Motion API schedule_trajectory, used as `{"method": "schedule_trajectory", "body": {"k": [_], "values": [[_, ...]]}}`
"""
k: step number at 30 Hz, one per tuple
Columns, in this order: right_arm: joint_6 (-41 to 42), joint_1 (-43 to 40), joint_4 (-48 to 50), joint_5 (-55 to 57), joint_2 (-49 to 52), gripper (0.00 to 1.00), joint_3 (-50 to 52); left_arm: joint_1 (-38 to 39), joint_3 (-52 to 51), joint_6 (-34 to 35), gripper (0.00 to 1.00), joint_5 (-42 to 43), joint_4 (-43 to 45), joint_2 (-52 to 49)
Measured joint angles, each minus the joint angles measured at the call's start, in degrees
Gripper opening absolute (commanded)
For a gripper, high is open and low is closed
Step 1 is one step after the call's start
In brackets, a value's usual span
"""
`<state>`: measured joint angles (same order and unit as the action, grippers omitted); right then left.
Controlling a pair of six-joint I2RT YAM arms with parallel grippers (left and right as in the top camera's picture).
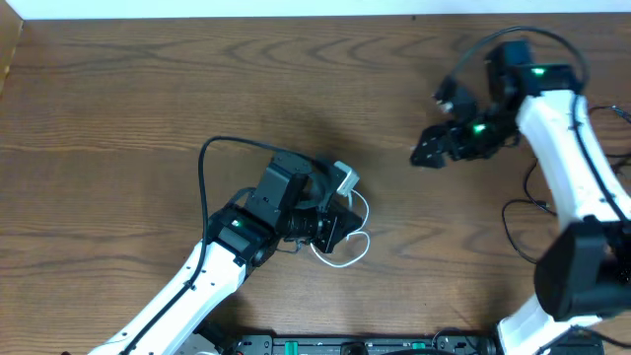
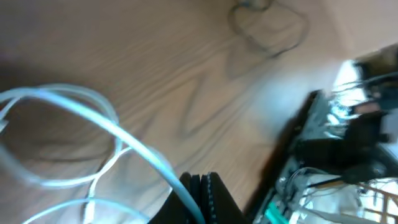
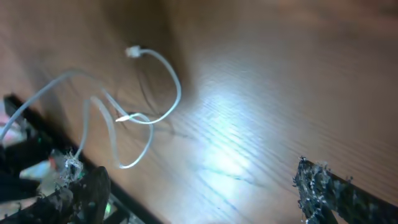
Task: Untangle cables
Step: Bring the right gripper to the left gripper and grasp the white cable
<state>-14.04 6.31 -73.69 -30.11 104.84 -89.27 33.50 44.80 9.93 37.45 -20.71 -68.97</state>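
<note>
Now left end effector (image 1: 333,232) clenched on white cable (image 3: 179,93), looped mid bench near front edge; right end effector (image 1: 431,151) released, empty. Cable light, limp, slippery: judge best grip beside plug (image 3: 132,51).

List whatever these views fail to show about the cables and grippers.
- Left gripper: whether it pinches the white cable; left wrist view is blurred, overhead the arm covers it.
- Black cable: its plugs; small and blurred in the left wrist view.
- White cable's second plug: right wrist view shows one plug; overhead the arm covers part of the cable.
</note>
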Motion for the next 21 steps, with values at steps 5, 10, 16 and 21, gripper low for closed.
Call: {"method": "schedule_trajectory", "body": {"k": [5,10,16,21], "values": [[3.89,4.9,1.29,-3.63,3.85,0.94,0.02,0.0,0.0,-0.59,0.07,-4.04,-3.26,-0.04],[12.2,9.22,4.79,-8.5,5.44,0.94,0.11,0.0,0.0,-0.81,0.07,-5.29,-3.32,-0.04],[23.15,13.84,5.81,-12.63,5.42,0.88,0.11,0.0,0.0,-1.01,0.07,-6.1,-2.71,-0.04],[32.22,16.9,7.15,-13.88,5.42,0.86,0.11,0.0,0.0,-2.32,0.07,-6.23,2.29,-0.04]]}}
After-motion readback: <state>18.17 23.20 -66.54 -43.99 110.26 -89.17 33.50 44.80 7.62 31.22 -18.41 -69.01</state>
